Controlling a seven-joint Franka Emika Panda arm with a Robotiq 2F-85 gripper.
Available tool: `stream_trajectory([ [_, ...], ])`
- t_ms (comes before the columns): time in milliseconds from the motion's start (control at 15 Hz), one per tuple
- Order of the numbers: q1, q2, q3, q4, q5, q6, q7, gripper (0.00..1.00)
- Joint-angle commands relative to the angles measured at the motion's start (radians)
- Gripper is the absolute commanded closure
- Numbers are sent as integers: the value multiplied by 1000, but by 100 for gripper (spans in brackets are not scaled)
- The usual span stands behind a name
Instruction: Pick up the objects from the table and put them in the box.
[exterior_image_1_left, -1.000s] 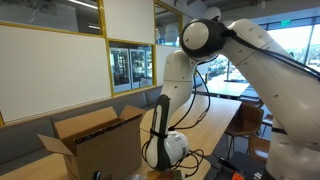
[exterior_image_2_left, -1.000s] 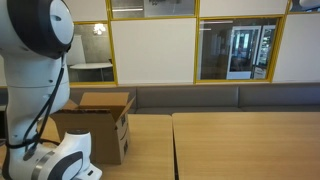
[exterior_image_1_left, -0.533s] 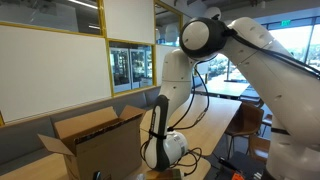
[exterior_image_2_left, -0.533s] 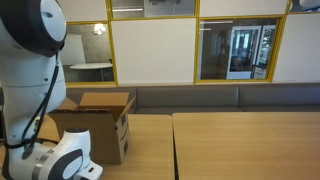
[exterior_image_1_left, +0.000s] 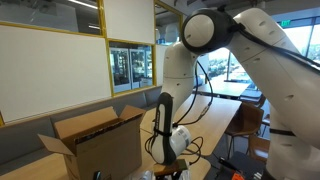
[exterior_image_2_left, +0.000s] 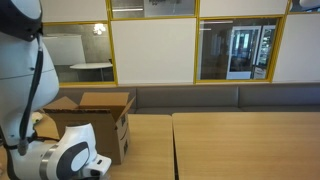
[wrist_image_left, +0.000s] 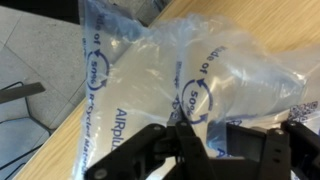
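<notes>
where the two black fingers meet low in the wrist view, the claw is pinched on a fold of a clear air-pillow bag, the tips drawn close with crinkled film caught between them. the bag is puffed and see-through, printed with blue lettering and round blue marks. it lies on the pale wood table, and its upper-left part reaches past the table's edge, over grey floor. so the bag is outside the box, down on the tabletop under the wrist.

in both exterior views the claw itself sits at or below the bottom edge, hidden behind the round white wrist, so the grip cannot be checked there. the white arm loops high and bends back down to the table.

just beside the wrist is the box, brown cardboard with its flaps standing open. whether it rests on the table or just past its end i cannot tell. behind runs a grey bench under yellow-framed panels.
</notes>
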Motion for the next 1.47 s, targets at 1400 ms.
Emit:
stream_trajectory([
  [1400, 1124, -327, -1381, 226, -1004, -635, 365, 83],
])
